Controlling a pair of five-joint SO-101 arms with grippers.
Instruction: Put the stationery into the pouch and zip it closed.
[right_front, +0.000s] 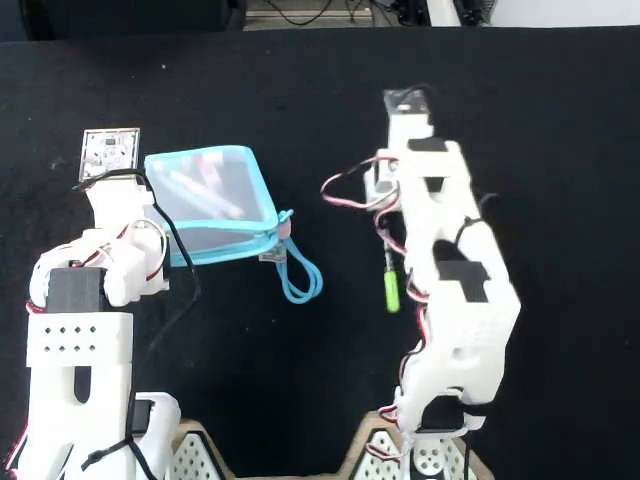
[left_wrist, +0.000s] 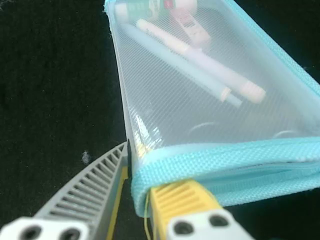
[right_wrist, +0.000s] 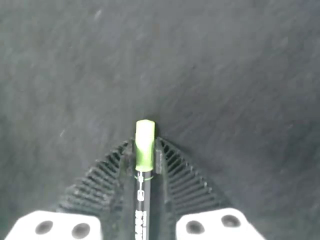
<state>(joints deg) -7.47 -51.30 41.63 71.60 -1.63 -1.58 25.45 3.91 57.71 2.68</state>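
Pouch: a see-through pouch (right_front: 215, 200) with a teal zip band is partly lifted off the black table (right_front: 540, 120), beside the left gripper.
Already inside: a white marker (left_wrist: 200, 57) and a few other pieces of stationery show through the mesh, lying roughly side by side.
Left gripper: the left gripper (left_wrist: 136, 167) is pinched on the pouch's corner, at one end of the zip band. The grey finger (left_wrist: 97, 177) is outside and the yellow finger (left_wrist: 175, 197) is under the band.
Right gripper: the right gripper (right_wrist: 144, 142) is clamped on a pen (right_wrist: 144, 150). The green cap sticks out just beyond the fingertips.
Pen: in the high view the pen (right_front: 392, 285) is beside the right arm, down at the table top and well apart from the pouch.
Pen axis: it runs level across the fingers, cap end first (so the cap would lead into the pouch).
Key relation: the pouch lies on the left arm's side of the pen, with bare table between them. The zip edge faces the robot's base; the blue strap loop (right_front: 300, 278) is on the side facing the right arm.
Mouth: I cannot tell whether the zip is parted enough to take the pen.
Step, as I judge it: the pen gets carried across to the zip edge while the left arm steadies the corner. The zip comes afterwards.
Risk: the cap may catch on the band.
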